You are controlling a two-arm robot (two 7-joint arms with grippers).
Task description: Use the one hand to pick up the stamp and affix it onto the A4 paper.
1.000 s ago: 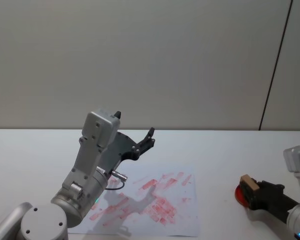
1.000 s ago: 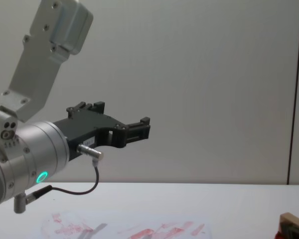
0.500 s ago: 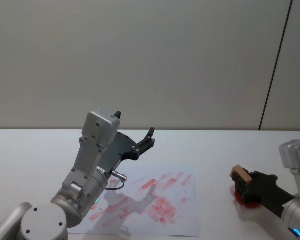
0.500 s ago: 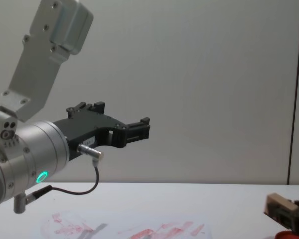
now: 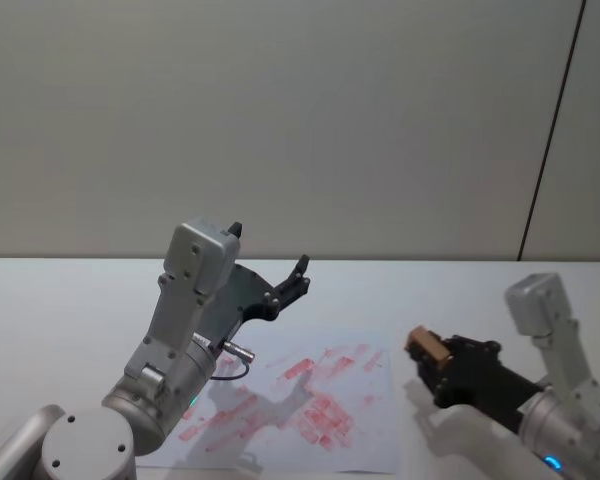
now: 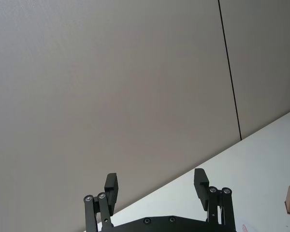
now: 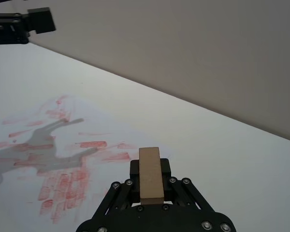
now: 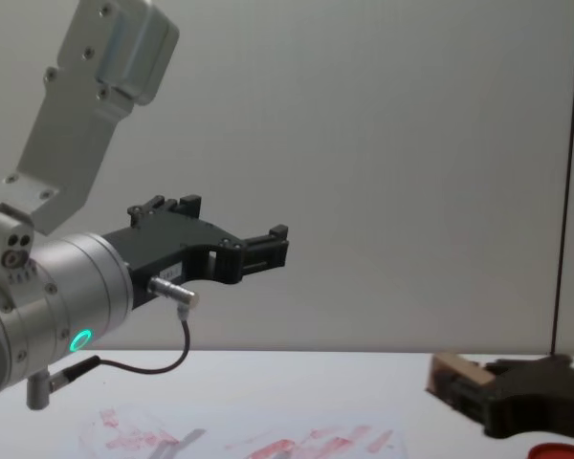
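The stamp is a light tan wooden block, and my right gripper is shut on it. Gripper and stamp hang just above the table at the right edge of the A4 paper, a white sheet covered in smeared red prints. In the right wrist view the stamp stands upright between the black fingers, with the paper just beyond it. In the chest view the stamp comes in low from the right. My left gripper is open and held high over the paper's far left, gripping nothing.
A flat round red ink pad lies on the white table at the lower right of the chest view, under the right arm. The raised left arm casts a shadow on the paper. A plain wall stands behind the table.
My right gripper has carried the stamp leftward, off the red ink pad and over to the paper's right edge. The left arm has not moved.
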